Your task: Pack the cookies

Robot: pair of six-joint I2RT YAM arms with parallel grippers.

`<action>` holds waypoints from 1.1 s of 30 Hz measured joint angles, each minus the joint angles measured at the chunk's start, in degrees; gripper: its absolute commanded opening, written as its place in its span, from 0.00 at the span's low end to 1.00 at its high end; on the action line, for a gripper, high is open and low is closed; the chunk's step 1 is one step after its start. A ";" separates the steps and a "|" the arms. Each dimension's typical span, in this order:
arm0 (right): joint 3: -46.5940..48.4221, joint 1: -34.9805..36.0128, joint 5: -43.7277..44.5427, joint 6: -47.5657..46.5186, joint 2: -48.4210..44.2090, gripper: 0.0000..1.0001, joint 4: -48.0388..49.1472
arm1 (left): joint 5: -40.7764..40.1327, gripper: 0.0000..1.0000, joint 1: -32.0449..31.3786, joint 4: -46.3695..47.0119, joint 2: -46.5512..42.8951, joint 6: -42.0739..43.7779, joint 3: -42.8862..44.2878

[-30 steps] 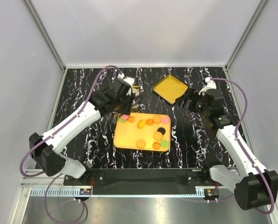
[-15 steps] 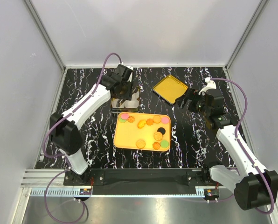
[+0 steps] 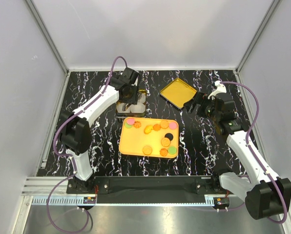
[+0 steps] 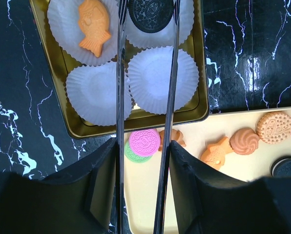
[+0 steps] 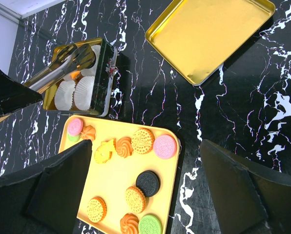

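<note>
Black, white-veined tabletop (image 3: 87, 141) carries a yellow tray (image 3: 131, 148) with most of the cookies (image 5: 143, 140) scattered on it. Just behind the tray sits a gold tin (image 4: 82, 130) lined with white paper cups (image 4: 162, 78). One cup holds an orange fish cookie (image 4: 93, 27), another a dark round cookie (image 4: 150, 9). The left gripper (image 3: 132, 96) hangs over the tin, its long metal blades (image 4: 120, 73) either side of the dark round cookie; whether they pinch it I cannot tell. The right gripper (image 3: 197, 106), fingers wide apart, hovers beside a gold lid (image 3: 178, 92).
</note>
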 measured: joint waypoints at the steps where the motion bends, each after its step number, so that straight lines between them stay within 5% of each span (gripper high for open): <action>1: 0.00 0.00 0.00 -0.02 0.00 1.00 0.00 | 0.02 0.48 0.11 0.00 0.00 0.00 0.00; 20: 0.00 0.00 -0.02 -0.02 0.57 1.00 0.00 | 3.45 0.51 0.46 0.02 -1.92 0.24 -0.04; 33: 0.00 0.00 -0.04 -0.02 0.76 1.00 0.00 | 5.29 0.51 -9.53 -0.96 -27.78 0.35 -15.61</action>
